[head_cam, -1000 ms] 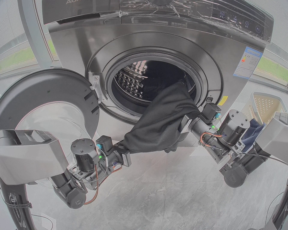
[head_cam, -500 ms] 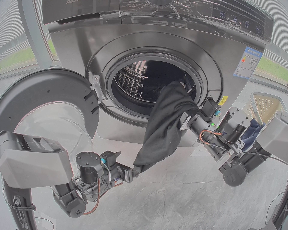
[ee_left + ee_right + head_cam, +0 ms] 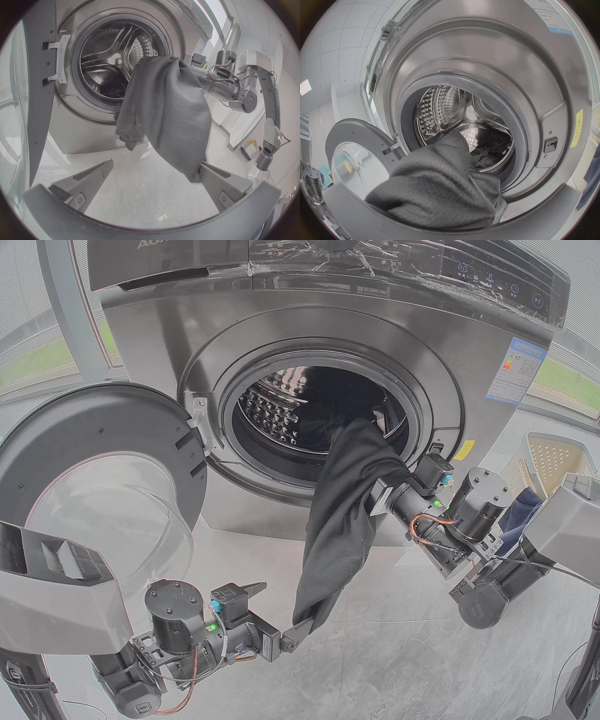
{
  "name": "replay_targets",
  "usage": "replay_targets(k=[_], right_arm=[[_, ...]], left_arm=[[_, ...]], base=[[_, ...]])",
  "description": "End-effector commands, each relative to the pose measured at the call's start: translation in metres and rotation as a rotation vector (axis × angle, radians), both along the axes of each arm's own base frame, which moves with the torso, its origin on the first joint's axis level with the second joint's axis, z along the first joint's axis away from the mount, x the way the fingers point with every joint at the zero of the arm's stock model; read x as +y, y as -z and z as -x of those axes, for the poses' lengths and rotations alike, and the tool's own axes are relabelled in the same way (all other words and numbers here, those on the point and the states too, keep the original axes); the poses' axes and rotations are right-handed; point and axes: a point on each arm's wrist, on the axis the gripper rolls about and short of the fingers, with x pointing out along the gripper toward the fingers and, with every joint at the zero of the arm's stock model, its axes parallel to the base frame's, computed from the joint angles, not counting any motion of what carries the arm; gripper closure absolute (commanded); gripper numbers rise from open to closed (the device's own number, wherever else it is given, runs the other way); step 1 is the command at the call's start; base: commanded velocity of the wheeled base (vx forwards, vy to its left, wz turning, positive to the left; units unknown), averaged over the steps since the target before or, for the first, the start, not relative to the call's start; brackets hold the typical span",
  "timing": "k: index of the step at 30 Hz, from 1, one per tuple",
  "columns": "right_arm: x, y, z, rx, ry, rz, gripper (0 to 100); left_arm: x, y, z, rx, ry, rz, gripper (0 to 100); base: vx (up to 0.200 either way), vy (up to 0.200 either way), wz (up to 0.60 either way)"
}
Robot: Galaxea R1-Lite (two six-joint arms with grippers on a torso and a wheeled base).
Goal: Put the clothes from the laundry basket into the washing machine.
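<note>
A black garment (image 3: 344, 515) is draped over the right gripper (image 3: 365, 480), just outside the round opening (image 3: 281, 415) of the washing machine (image 3: 350, 334). Its upper end reaches the lower rim of the opening, and its long tail hangs down toward the floor. The right gripper is buried under the cloth and is clamped on it. The left gripper (image 3: 279, 609) is held low and spread wide. Nothing is pinched in it, though the garment's lowest corner brushes one finger (image 3: 218, 184). Dark clothes (image 3: 490, 150) are already seen lying in the drum. The door (image 3: 94, 446) is swung fully open to the left. At the right, blue clothing (image 3: 519, 515) remains in the laundry basket (image 3: 553, 459).

The garment appears to be partway through being fed in. The held end would best be carried deep past the rim before release. The hanging tail should be lifted and tucked in after it, or its weight may drag the whole piece back out.

A blue-edged label (image 3: 515, 370) and a small yellow sticker (image 3: 464, 450) are fixed to the machine's front. Small icons are printed on the control panel (image 3: 500, 277). None of this print is legible enough to be given.
</note>
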Motion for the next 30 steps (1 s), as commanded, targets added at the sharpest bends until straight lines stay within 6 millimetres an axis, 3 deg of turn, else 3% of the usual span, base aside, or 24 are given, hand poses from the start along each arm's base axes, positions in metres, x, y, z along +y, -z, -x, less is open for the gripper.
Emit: replay_targets(k=[1,10,19,30], right_arm=[[-0.003,0.003,-0.008,0.001,0.017,0.001,100],[-0.014,0.002,-0.022,-0.013,0.063,-0.008,100],[0.018,0.005,0.001,0.006,-0.015,-0.011,100],[0.03,0.011,0.013,0.033,-0.056,-0.004,100]], left_arm=[[0.002,-0.004,0.007,-0.006,0.014,0.0,0],[0.005,0.0,0.008,0.006,0.015,-0.024,0],[-0.026,-0.013,-0.035,-0.111,-0.005,0.084,0],[-0.061,-0.007,-0.079,-0.202,0.001,0.159,0]], base=[[0.0,0.0,0.0],[0.0,0.0,0.0],[0.0,0.0,0.0],[0.0,0.0,0.0]])
